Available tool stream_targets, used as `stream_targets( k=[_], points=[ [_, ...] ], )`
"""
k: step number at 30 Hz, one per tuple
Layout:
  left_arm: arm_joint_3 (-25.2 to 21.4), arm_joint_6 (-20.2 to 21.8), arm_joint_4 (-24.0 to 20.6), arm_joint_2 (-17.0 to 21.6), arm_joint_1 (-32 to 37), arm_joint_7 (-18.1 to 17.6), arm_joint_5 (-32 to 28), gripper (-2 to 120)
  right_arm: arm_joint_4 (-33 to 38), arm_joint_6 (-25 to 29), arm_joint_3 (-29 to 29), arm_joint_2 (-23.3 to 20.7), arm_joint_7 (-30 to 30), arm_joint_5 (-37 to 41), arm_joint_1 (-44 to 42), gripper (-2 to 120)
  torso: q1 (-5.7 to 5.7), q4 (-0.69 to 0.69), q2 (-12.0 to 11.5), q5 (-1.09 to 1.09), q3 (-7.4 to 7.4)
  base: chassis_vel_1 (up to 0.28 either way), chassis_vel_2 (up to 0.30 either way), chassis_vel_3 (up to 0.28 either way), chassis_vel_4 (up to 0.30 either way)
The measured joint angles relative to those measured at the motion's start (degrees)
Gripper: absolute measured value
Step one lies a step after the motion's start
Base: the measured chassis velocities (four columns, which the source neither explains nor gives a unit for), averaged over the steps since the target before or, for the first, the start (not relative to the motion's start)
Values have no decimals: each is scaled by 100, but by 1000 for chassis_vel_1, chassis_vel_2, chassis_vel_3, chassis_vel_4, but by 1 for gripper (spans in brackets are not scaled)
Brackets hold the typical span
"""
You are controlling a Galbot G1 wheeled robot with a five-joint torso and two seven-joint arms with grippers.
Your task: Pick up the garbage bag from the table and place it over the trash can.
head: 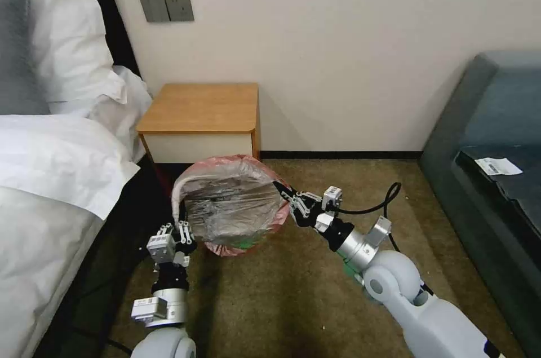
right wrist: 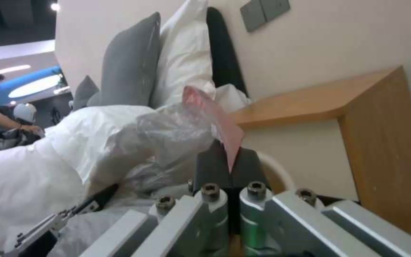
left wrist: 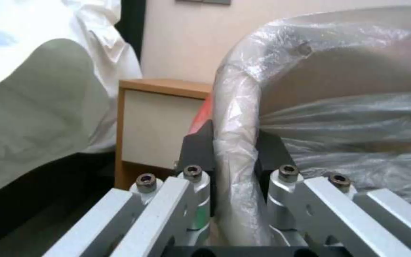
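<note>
The nightstand (head: pixel 200 113) stands at frame centre against the wall, the bed (head: pixel 51 177) at left, the bag-covered trash can (head: pixel 189 191) below it, the sofa (head: pixel 490 177) at right.

You are looking at a greyish-clear bag (head: pixel 234 206) showing a pink-red edge, a cream bin (head: pixel 181 184) rim, a light-brown table (head: pixel 202 107) wearing a white front, silver claws with black fingers (left wrist: pixel 199 147), and brown carpet (head: pixel 282 296).

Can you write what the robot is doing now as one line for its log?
left gripper: shut on bag and bin rim | right gripper: shut on bag edge | bag: spread over bin
</note>
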Motion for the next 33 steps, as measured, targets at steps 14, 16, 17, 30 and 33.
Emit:
stream_targets(
  k=[14, 16, 17, 30, 33],
  points=[
    [-3, 70, -231, 117, 198, 90, -385, 12, -294, 183, 209, -18, 17, -41, -41, 0, 0, 0, 0, 0, 0, 0, 0, 0, 0],
    [-3, 87, -279, 137, 225, 102, -447, 12, -333, 194, 226, -25, 16, -43, -37, 0, 0, 0, 0, -1, 0, 0, 0, 0, 0],
    [-5, 109, -342, 159, 257, 108, -534, 12, -396, 207, 251, -38, 16, -43, -25, 0, 0, 0, 0, 0, 0, 0, 0, 0, 0],
    [194, 297, -739, 234, 450, 151, -982, 12, -641, 263, 256, -54, 5, -50, 84, 0, 0, 0, 0, 0, 0, 0, 0, 0, 0],
    [343, 382, -837, 256, 517, 174, -1137, 12, -695, 263, 227, -26, -5, -66, 154, 0, 0, 0, 0, 0, 0, 0, 0, 0, 0]
  ],
)
